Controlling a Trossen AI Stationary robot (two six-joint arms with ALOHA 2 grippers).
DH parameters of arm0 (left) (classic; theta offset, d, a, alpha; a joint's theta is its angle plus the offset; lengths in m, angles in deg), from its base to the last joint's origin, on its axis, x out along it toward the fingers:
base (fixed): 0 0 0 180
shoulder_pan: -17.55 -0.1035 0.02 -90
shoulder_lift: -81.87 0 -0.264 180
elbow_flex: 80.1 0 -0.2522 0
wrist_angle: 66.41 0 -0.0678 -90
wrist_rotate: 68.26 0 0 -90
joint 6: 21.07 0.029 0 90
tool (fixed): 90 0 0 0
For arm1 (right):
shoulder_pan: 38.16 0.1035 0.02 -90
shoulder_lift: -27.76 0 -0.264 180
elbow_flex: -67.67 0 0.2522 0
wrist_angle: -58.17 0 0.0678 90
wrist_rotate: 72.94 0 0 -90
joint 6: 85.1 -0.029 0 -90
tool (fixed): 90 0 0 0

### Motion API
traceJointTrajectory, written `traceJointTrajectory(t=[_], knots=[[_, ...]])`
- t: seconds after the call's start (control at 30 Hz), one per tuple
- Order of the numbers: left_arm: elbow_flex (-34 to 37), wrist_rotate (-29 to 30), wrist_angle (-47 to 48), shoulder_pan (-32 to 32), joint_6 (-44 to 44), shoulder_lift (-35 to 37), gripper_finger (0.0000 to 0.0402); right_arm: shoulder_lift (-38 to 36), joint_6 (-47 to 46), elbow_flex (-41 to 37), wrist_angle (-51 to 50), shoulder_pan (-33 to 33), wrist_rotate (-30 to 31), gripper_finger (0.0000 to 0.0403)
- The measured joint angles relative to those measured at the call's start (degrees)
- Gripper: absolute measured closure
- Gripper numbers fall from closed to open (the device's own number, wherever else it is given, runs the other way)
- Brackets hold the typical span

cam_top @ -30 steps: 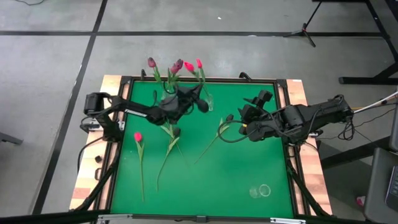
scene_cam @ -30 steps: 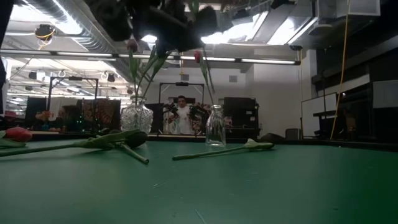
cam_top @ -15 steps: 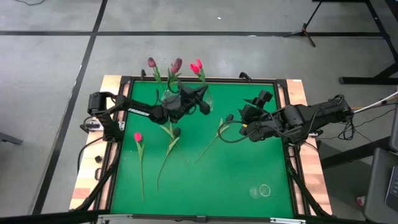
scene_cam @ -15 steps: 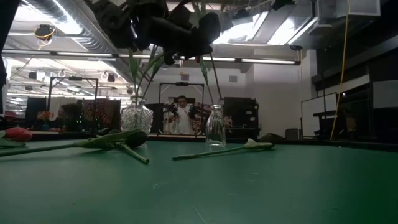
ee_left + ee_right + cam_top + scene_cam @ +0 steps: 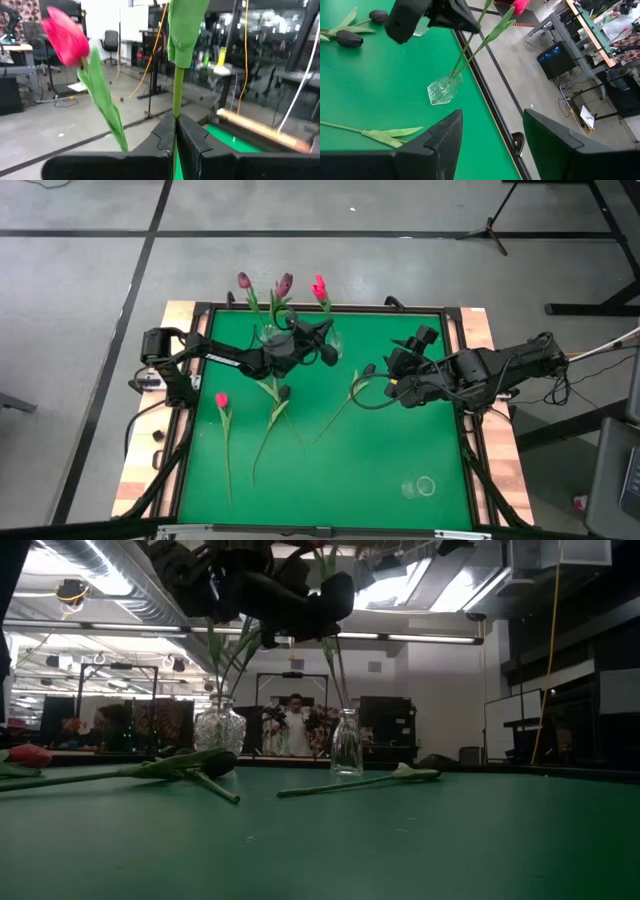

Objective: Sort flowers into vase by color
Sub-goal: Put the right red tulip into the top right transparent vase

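Note:
A round glass vase (image 5: 272, 336) near the far edge holds two purple flowers (image 5: 284, 283). Beside it, a small clear bottle (image 5: 441, 90) holds a pink flower (image 5: 65, 37). My left gripper (image 5: 312, 346) hovers over the bottle, shut on a second pink flower (image 5: 320, 287) whose stem runs down into the bottle's neck. A pink flower (image 5: 221, 400) and dark-headed flowers (image 5: 283, 392) lie flat on the green mat. My right gripper (image 5: 492, 145) is open right of centre, above the mat and near a dark flower head (image 5: 368, 369). My left gripper pinches the pink flower's green stem (image 5: 177, 107) between its two fingers (image 5: 192, 142), below a leaf. The fingers come about level from the table's left and lie across the stem. The flower stands nearly upright, its lower end in the bottle's neck (image 5: 454, 76).
Another clear glass vessel (image 5: 420, 486) lies on the mat near the front right corner. A raised black frame (image 5: 478, 330) borders the mat. A stem with a leaf (image 5: 380, 134) lies under my right gripper. A person (image 5: 294, 725) stands far behind the table.
My left gripper, still shut on the stem, has shifted slightly toward the bottle. The held pink flower has swung more upright, and its head now sits next to the other pink head over the bottle. The right arm has kept still.

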Motion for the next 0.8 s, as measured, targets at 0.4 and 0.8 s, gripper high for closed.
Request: traceJointTrajectory(t=[0.4, 0.8], knots=[[0.02, -2.52, 1.33, -1.60, -1.57, -0.02, 0.0398, 0.00, 0.00, 0.00, 0.00, -0.02, 0.00, 0.0194], [0.04, -5.26, -0.51, -1.96, -5.73, -5.37, 0.0398, 0.02, 0.00, 0.00, -0.02, -0.02, 0.06, 0.0194]])
